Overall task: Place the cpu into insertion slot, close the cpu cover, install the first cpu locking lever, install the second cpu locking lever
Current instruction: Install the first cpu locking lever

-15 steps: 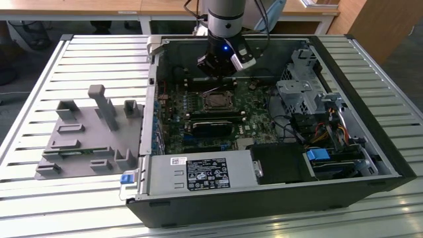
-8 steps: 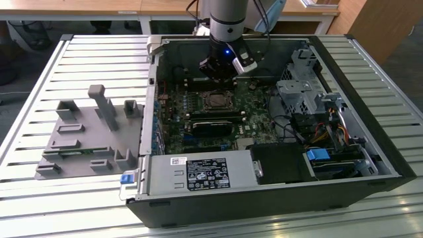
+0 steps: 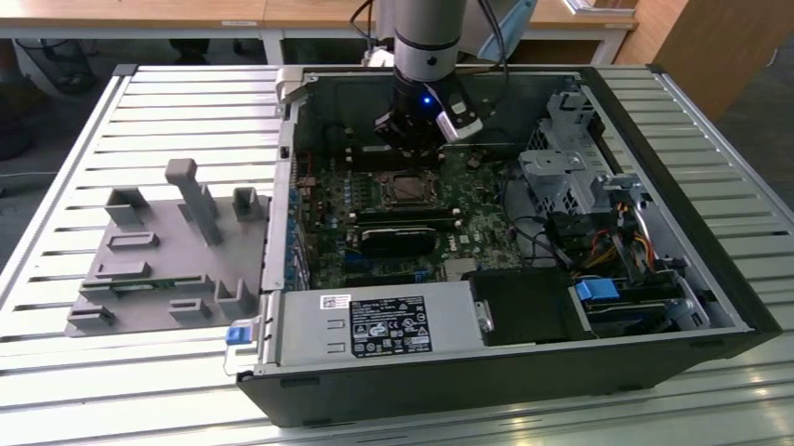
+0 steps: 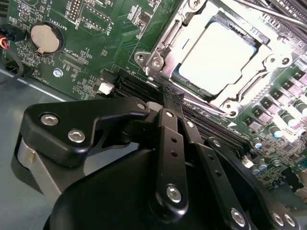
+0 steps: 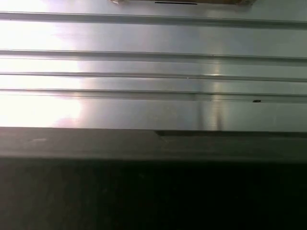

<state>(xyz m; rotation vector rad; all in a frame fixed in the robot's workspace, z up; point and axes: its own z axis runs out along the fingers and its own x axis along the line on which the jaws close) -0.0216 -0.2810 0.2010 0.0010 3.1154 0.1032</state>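
Open computer case (image 3: 694, 307): lies on its side on a slatted metal table (image 3: 74, 372), green circuit board (image 3: 490, 200) facing up inside.

Insertion slot (image 3: 404, 189): square socket on the board, near the middle of the case, just below the arm's end in the exterior view. In the second wrist view the cpu (image 4: 218, 57) sits flat in the socket, its pale metal top bright under the light.

Cpu cover (image 4: 169, 33): silver metal frame lying down around the chip, its cut-out middle showing the chip's top. Screws mark its corners. Whether the locking levers are latched cannot be told.

Gripper (image 3: 412, 141): black, at the end of the arm, hanging above the board just beyond the socket's far edge in the exterior view. In the second wrist view its black linkage (image 4: 168, 158) fills the foreground, with the socket further off. Fingertips are shut together, and nothing is seen in their hold.

Coin battery (image 4: 44, 38): round, silver, on the board, well apart from the socket.

Grey plastic fixture (image 3: 167, 260): on the table, on the exterior view's left of the case.

Power supply box (image 3: 372, 327): silver, labelled, at the case's near edge.
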